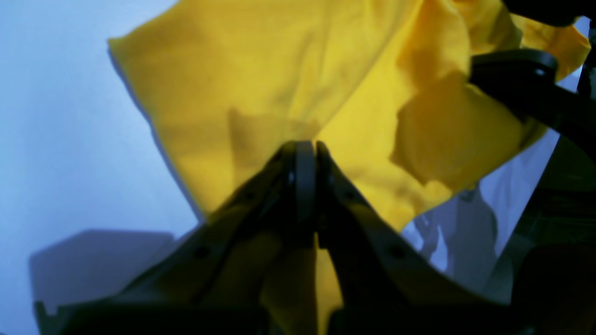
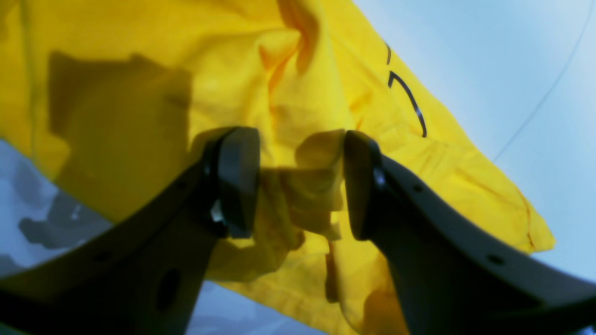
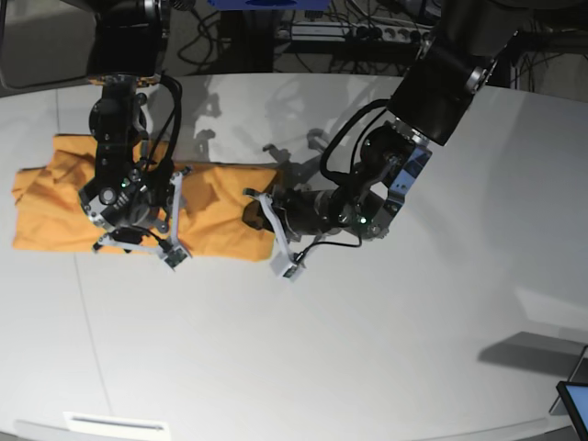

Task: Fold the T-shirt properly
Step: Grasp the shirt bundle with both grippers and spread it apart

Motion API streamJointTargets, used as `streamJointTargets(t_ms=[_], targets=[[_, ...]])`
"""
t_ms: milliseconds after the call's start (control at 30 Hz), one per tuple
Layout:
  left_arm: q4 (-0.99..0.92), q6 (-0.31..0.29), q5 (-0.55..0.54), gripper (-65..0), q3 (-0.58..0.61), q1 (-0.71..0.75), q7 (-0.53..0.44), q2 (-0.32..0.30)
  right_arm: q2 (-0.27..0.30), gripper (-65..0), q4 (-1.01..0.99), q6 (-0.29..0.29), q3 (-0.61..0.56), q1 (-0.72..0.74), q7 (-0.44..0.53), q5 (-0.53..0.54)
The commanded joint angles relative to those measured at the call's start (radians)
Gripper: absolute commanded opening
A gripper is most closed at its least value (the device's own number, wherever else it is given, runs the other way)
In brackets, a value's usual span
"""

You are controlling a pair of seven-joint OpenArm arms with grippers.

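The orange-yellow T-shirt lies as a long folded band on the left part of the white table. My left gripper is at the band's right end. In the left wrist view it is shut, with yellow cloth running down between its fingers. Over the middle of the band, near its front edge, is my right gripper. Its jaws stand partly apart, and a bunched fold of the T-shirt lies between and below them, not yet gripped. A dark looped mark shows near one edge.
A black part of the right arm reaches in over the cloth at the upper right of the left wrist view. Cables lie behind the table. A screen corner sits at the bottom right, and a white label at the front edge.
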Motion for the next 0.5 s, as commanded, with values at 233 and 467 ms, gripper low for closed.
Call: streamJointTargets(t_ms=[233,467], targets=[[0.005,0.019,0.040,-65.0,-0.002,-0.010,0.029,-0.048,0.006,-64.7,0.007,-0.001,-0.003,0.036,0.009,-0.001],[0.007,0.019,0.040,-65.0,-0.001,-0.007,0.029,-0.089,0.026,-64.9,0.007,-0.001,-0.004,0.052,0.009,-0.002]])
